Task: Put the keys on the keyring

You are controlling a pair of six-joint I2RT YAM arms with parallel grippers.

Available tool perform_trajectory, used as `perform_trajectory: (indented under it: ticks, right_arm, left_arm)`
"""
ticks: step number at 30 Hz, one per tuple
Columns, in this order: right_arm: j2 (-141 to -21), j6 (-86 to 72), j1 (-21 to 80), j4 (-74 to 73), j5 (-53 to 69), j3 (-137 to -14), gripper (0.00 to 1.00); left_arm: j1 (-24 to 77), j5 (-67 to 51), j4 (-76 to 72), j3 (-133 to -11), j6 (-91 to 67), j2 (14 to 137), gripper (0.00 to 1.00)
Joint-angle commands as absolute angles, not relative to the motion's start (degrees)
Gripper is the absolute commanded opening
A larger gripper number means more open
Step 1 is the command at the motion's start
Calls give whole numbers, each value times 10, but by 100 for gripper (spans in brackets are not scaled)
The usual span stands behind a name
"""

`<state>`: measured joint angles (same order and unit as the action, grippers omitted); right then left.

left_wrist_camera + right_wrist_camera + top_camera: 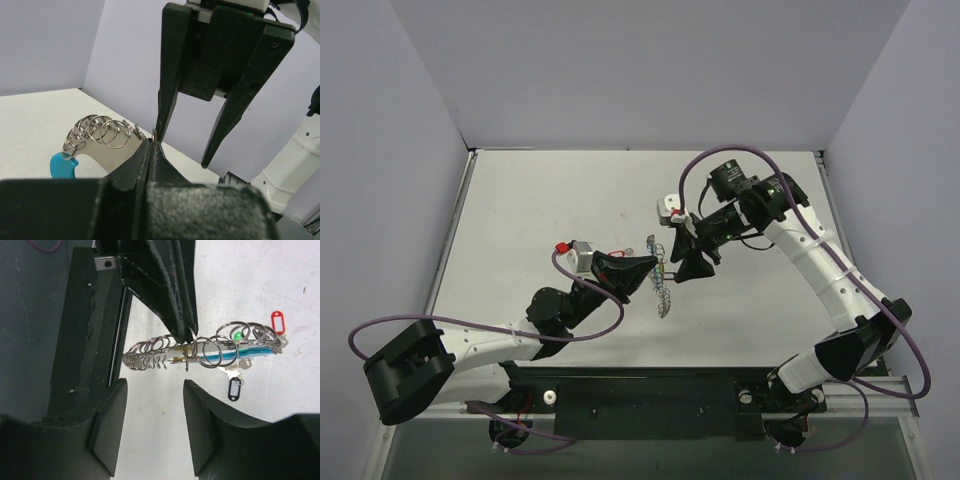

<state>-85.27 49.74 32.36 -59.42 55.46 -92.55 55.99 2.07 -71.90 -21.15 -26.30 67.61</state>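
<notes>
Top external: outstretched left fingers pinch the keyring; right fingers, angled down, stand parted.

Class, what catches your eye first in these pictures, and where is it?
The coiled silver keyring with its blue segment is held at mid-table, pinched by the shut left end effector. The right end effector faces it, open and empty. A red tag and a black tag show near the blue end.

You see the keyring stretched across mid-frame, pinched from above by the closed tips of the left gripper. Your right gripper gapes just below it, gripping nothing. A red tag shows upper right, a black tag below the coil.
</notes>
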Motion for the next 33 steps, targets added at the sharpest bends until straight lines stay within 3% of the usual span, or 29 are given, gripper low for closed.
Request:
perform_trajectory:
  ticks: [1, 8, 20, 33]
  right_arm:
    - [-838, 699, 316, -739, 605, -976, 45]
    - [-850, 758, 316, -780, 620, -980, 45]
    - [-887, 688, 318, -745, 636, -996, 30]
    - [-868, 631, 318, -716, 593, -991, 36]
  left_arm:
    - [555, -26, -914, -242, -263, 661, 0]
    - [553, -46, -913, -242, -261, 664, 0]
    - [549, -65, -921, -250, -271, 670, 0]
    - [544, -69, -916, -249, -271, 669, 0]
